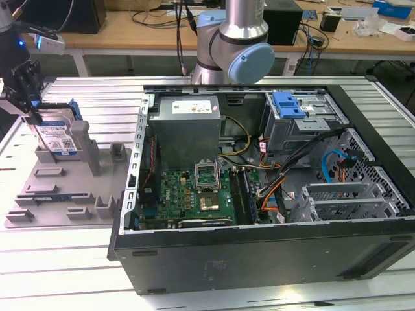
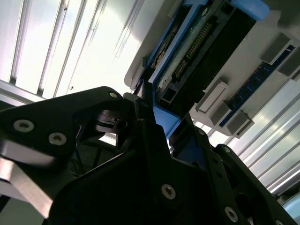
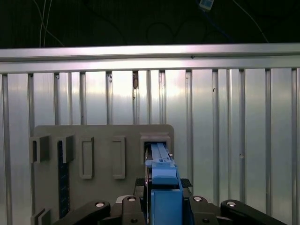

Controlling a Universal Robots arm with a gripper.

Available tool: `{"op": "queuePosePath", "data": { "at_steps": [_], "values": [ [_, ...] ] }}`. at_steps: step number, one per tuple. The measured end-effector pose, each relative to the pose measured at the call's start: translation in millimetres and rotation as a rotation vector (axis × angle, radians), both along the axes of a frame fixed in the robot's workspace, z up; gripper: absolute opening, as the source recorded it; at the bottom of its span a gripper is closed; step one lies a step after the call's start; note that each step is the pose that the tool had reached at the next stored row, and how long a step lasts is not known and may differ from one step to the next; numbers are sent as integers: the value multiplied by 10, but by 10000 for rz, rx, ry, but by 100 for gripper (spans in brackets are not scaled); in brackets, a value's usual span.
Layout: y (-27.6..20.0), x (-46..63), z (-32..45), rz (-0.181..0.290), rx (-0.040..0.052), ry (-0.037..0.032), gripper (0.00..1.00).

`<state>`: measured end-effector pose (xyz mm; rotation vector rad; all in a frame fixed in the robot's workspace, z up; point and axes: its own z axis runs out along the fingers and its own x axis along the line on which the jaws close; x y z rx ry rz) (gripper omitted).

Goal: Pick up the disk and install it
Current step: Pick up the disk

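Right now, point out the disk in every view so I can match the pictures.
Exterior view: the disk stands upright in the grey fixture at the exterior view's left, under the gripper.
First wrist view: disk edge-on, its blue carrier between the gripper's fingers.
Second wrist view: disk shows its connector edge.
Shared landmark: the grey fixture.

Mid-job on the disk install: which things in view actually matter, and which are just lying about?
Belongs to the job: the disk, clamped in the gripper; the grey holder tray it stands in; the open computer case, likely its drive cage.
Just lying about: power supply; motherboard; clutter on the wooden bench behind.
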<state>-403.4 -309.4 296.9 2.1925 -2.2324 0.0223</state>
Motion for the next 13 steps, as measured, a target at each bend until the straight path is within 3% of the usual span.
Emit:
{"op": "queuePosePath", "data": {
  "at_steps": [13],
  "values": [
    [0,0,177,0,0,-1,37]
  ]
}}
